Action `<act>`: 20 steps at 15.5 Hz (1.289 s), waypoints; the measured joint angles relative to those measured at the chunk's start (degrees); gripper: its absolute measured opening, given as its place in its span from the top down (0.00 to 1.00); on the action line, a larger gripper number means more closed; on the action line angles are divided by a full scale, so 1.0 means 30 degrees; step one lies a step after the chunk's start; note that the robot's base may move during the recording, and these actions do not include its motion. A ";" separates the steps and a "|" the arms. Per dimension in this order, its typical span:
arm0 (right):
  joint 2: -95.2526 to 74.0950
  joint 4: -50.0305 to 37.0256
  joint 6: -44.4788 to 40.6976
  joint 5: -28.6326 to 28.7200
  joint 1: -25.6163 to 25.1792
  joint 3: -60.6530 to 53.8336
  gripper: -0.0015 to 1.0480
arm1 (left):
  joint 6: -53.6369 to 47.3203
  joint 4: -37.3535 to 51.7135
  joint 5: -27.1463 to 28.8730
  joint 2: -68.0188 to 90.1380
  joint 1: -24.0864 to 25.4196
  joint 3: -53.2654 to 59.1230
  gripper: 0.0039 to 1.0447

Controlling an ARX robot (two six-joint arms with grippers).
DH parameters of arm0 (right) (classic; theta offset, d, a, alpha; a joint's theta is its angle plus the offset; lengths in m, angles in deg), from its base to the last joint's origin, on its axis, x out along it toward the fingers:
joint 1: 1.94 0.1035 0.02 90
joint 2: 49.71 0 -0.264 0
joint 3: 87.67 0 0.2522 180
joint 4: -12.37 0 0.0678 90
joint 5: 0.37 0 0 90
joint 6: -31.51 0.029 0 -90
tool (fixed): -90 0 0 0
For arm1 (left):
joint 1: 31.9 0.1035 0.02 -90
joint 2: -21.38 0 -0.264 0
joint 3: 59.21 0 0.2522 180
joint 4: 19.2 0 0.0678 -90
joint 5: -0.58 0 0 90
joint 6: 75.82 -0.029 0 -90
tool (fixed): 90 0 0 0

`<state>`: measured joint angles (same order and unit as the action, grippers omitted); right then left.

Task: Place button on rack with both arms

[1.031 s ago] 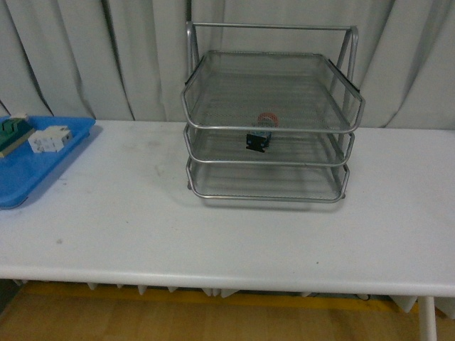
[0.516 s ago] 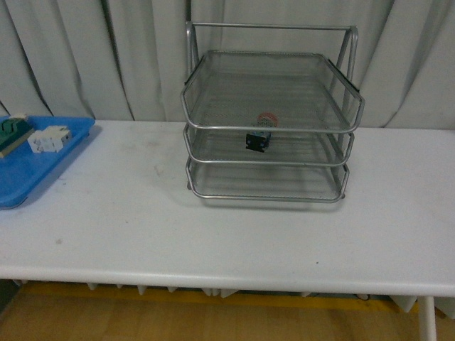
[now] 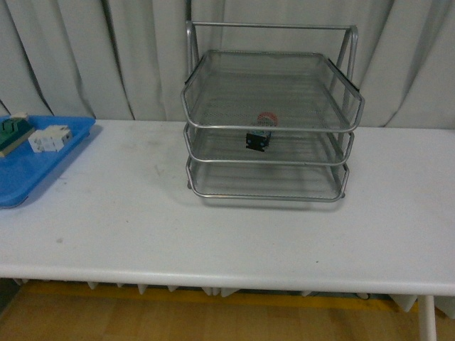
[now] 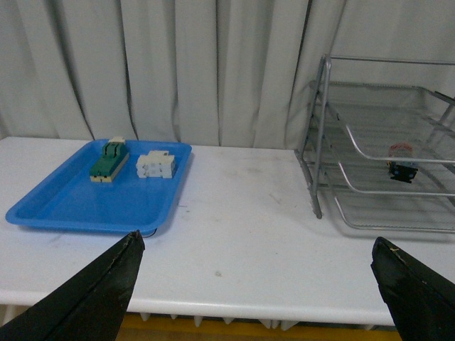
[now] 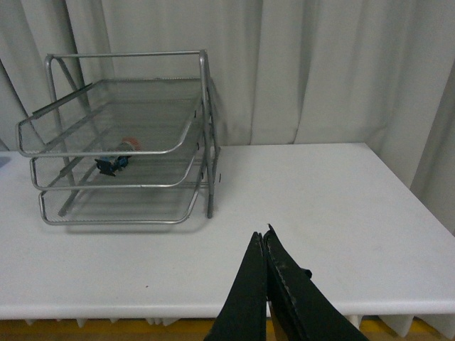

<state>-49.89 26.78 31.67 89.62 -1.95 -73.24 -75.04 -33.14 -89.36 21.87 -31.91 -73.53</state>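
The silver three-tier wire rack (image 3: 206,91) stands at the back middle of the white table. The button (image 3: 260,133), with a red cap and a dark body, lies on the rack's middle tier. It also shows in the left wrist view (image 4: 402,163) and in the right wrist view (image 5: 114,160). Neither arm shows in the front view. My left gripper (image 4: 258,249) is open and empty, near the table's front edge, far from the rack (image 4: 323,106). My right gripper (image 5: 261,238) is shut on nothing, above the table's front edge, apart from the rack (image 5: 203,128).
A flat blue tray (image 3: 28,174) lies at the table's left end with a white terminal block (image 3: 50,138) and a green-and-beige block (image 3: 13,132) on it. Both blocks show on the tray (image 4: 64,206) in the left wrist view. Grey curtains hang behind the table.
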 joint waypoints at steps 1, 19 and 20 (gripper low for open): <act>-0.0007 -0.0153 -0.0015 0.0000 0.0000 0.0000 0.97 | 0.0000 0.0000 -0.0007 0.0000 0.0000 0.0000 0.06; -0.0007 -0.0146 -0.0007 0.0000 0.0000 0.0000 0.06 | 0.0000 -0.0007 -0.0015 0.0000 0.0000 0.0000 0.06; -0.0007 -0.0153 -0.0007 0.0000 0.0000 0.0000 0.06 | 0.0000 0.0000 -0.0015 0.0000 0.0000 0.0000 0.06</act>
